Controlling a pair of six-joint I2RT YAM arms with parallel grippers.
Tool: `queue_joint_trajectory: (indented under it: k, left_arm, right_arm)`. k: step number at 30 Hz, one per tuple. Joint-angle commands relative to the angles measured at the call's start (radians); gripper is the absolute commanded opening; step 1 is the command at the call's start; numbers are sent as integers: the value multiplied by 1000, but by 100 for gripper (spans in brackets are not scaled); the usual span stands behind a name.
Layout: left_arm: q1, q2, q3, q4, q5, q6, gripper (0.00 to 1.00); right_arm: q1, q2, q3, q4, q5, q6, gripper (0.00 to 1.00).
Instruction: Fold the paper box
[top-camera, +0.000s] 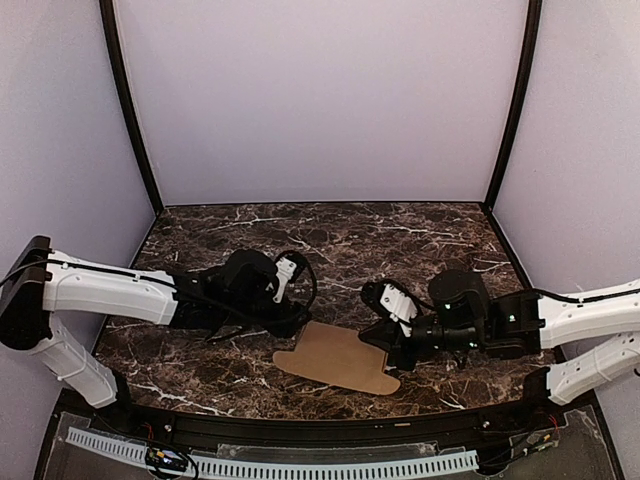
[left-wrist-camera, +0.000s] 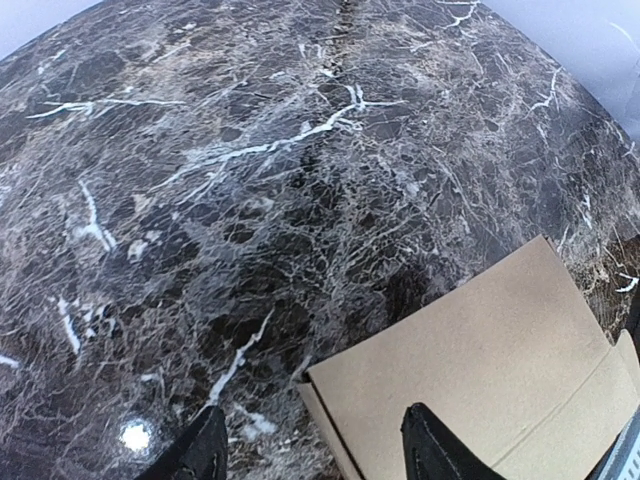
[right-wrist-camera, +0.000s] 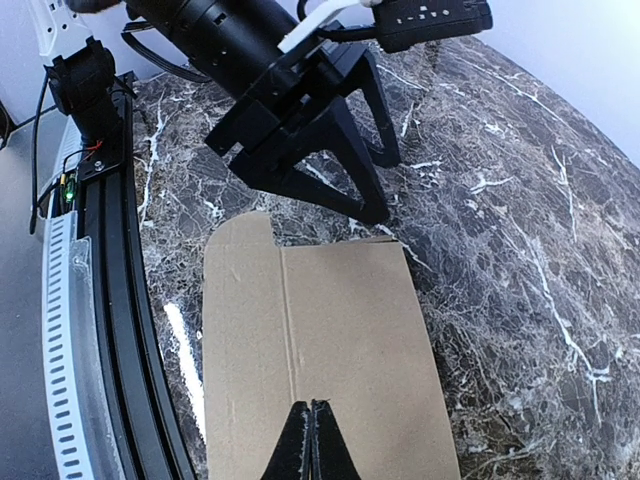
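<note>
paper box (top-camera: 335, 358): flat tan cardboard sheet, unfolded, lying on the counter (top-camera: 400, 240) near its front edge, about centre, between the two arms. Plain surface with crease lines showing; rounded tab at its near-left end.

left tool (left-wrist-camera: 315, 412): at the sheet's far-left corner. Jaws are spread fairly wide and nothing is between them. In the left wrist view one finger (left-wrist-camera: 435, 450) sits over the cardboard corner and the other over bare marble beside it. From the right wrist view its lower fingertip is right at the sheet's far edge; can't tell if it touches.

right tool (right-wrist-camera: 311, 408): at the sheet's right side, pointing left. Fingertips are pressed together, no gap. The tips sit over the cardboard, on or just beside a crease line. Can't tell whether they press on the sheet or hang just above it.

The two tools face each other across the sheet, near but apart.

Around: dark marble-pattern counter with white veins, a black rail (right-wrist-camera: 110, 300) and a white perforated strip (top-camera: 300, 465) along the near edge, pale lilac walls (top-camera: 320, 100) on three sides.
</note>
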Motion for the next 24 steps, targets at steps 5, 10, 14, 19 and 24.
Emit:
queue_joint_trajectory:
  k: [5,10,14,19,24]
  left_arm:
    - [31,162,133,31,154,51,58]
    - [38,201,136,27,187,48,56]
    - [37,205,105,29,197,25,55]
    - [38,177,49,34,214,-24,56]
    - [38,148,10,38,240,-75,58]
  right_arm:
    - [23,-44,-43,-108,-7,120,0]
    - [43,-37,-55,-168,35,174,0]
    - [50,-28,-52,-228,75,218,0]
    - [50,-14,-46,-255,107,275,13]
    - [49,14,-31,-278,170,357,32]
